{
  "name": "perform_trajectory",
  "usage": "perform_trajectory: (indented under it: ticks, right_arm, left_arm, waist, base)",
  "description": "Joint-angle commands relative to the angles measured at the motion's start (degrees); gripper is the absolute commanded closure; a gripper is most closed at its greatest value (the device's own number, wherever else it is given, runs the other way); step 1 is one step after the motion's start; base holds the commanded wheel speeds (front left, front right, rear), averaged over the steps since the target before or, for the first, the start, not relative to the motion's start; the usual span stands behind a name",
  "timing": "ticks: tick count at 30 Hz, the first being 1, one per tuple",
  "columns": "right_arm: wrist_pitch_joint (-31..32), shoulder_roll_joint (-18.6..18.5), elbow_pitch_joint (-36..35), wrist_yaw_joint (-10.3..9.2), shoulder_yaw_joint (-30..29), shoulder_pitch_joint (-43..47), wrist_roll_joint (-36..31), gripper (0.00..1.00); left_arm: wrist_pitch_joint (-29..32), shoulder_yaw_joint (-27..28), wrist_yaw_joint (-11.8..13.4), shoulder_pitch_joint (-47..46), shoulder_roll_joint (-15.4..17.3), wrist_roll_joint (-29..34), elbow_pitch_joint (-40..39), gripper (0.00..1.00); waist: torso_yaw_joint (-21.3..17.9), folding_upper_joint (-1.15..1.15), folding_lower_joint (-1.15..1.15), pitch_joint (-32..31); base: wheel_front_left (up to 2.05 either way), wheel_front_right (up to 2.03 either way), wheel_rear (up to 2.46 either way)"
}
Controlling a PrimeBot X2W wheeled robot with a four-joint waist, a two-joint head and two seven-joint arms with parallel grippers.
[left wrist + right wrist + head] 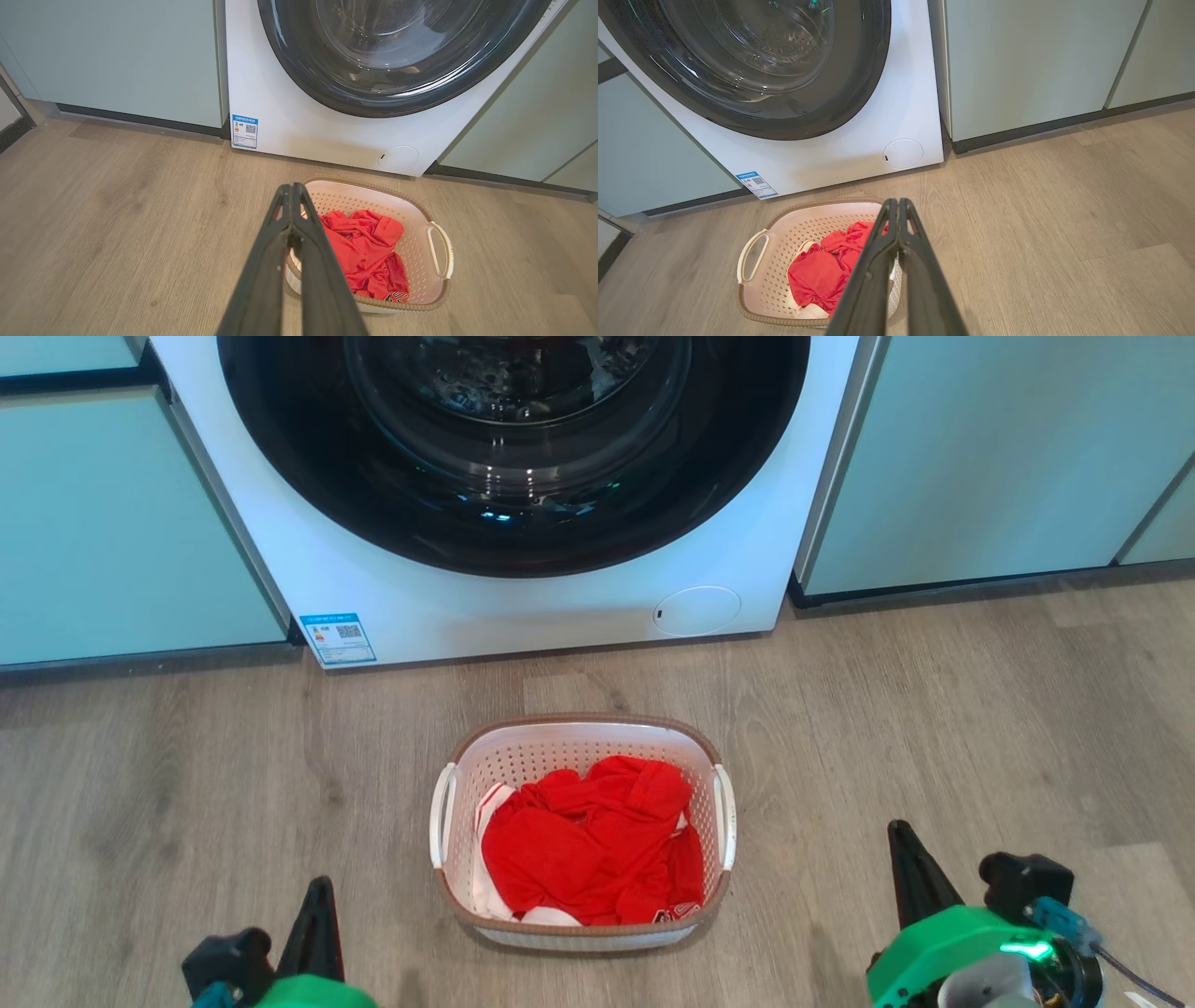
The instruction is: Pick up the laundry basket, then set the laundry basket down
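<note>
The laundry basket [448,859], white and perforated with a brown woven-look rim and a white handle on each side, rests on the wooden floor before the washing machine. Red and white clothes [588,845] lie inside it. My left gripper [320,889] hangs at the lower left, well left of the basket [420,261], shut and empty; its fingertips [292,189] meet in the left wrist view. My right gripper [898,831] is at the lower right, apart from the basket [775,275], shut with nothing in it, fingertips [896,203] touching.
A white front-loading washing machine [523,607] with a dark round door [513,448] stands just behind the basket. Pale green cabinets [990,457] flank it on both sides. Wooden floor [980,728] spreads left and right of the basket.
</note>
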Motion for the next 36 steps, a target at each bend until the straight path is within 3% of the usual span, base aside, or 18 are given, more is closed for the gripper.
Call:
perform_trajectory:
  ticks: [1,36]
  right_arm:
    - [0.3,-0.6,-1.9,0.05,-0.5,-2.4,1.6,1.00]
    - [5.3,-1.5,-3.1,0.16,-3.4,-3.8,24.8,1.00]
  left_arm:
    - [0.4,0.9,-0.5,-2.8,0.3,-1.6,-1.4,1.00]
    - [5.6,3.9,-3.7,-7.0,0.7,-25.3,-0.5,1.00]
  waist:
    - [0.0,0.00,0.00,0.0]
    - [1.1,0.00,0.00,-0.1]
  base:
    - [0.00,0.00,0.00]
    - [0.00,0.00,0.00]
